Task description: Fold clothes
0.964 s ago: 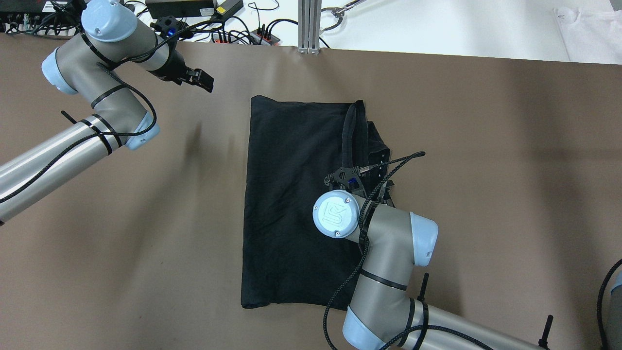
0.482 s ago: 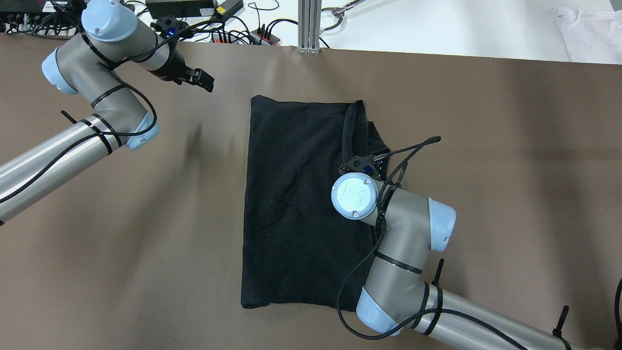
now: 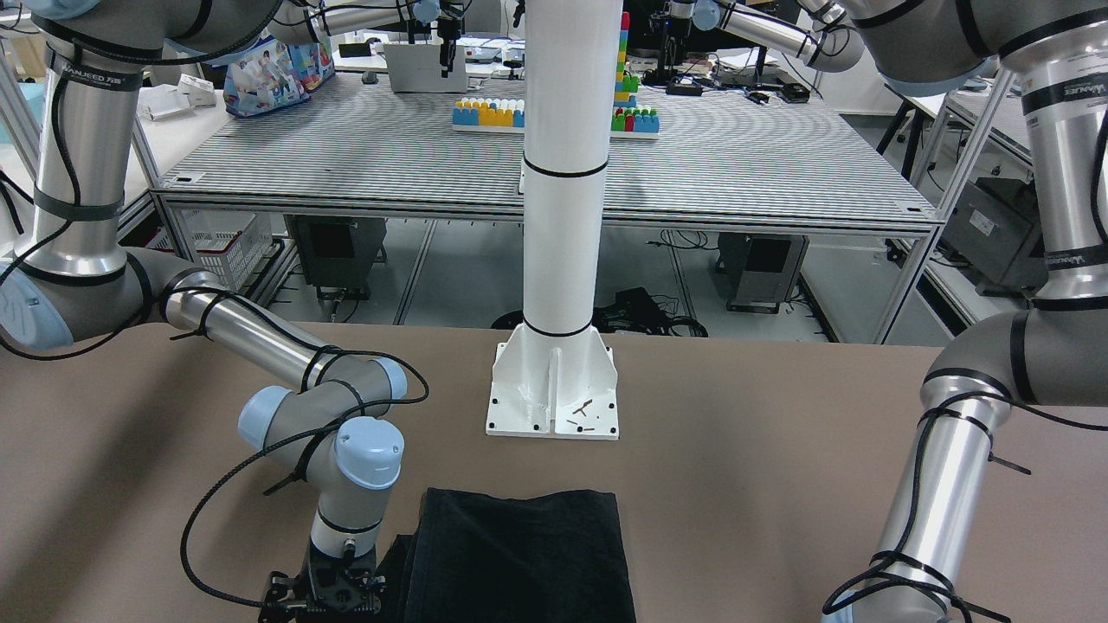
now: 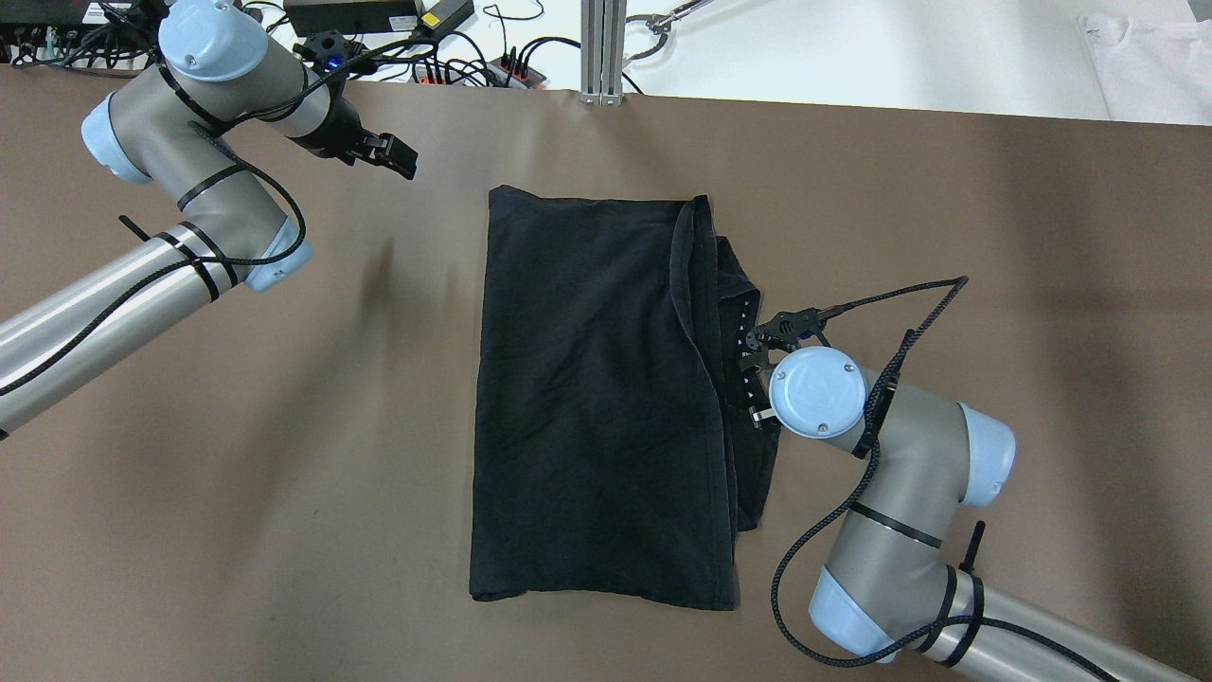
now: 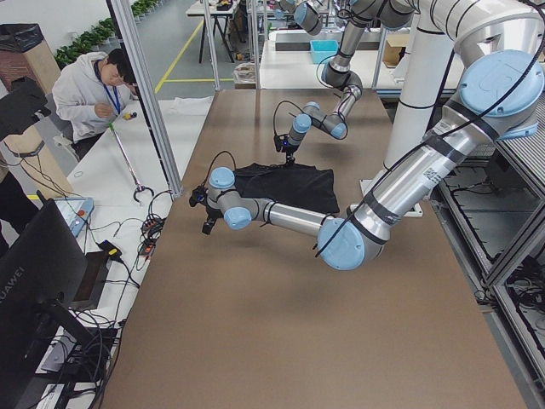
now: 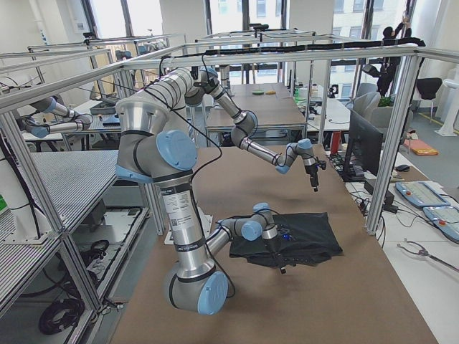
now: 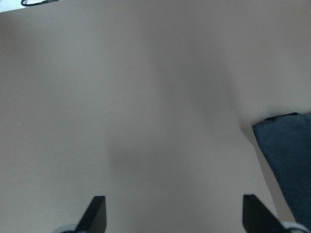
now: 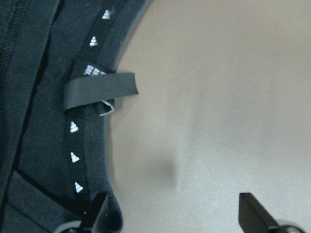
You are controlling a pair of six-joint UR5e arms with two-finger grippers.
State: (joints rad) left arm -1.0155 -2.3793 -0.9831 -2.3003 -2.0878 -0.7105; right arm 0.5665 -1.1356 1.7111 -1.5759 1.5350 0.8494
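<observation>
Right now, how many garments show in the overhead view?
2. A black garment lies folded at the middle of the brown table; what looks like a white garment lies beyond its far right corner, cut by the frame edge. None seems hidden.

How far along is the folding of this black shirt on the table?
Done: the black shirt lies as a long rectangle with a side flap folded over it. In hand: nothing is gripped. The right gripper is open at the collar edge that juts out on the shirt's right, and the left gripper hangs open over the table. Left: probably tucking that collar side in, then folding crosswise.
</observation>
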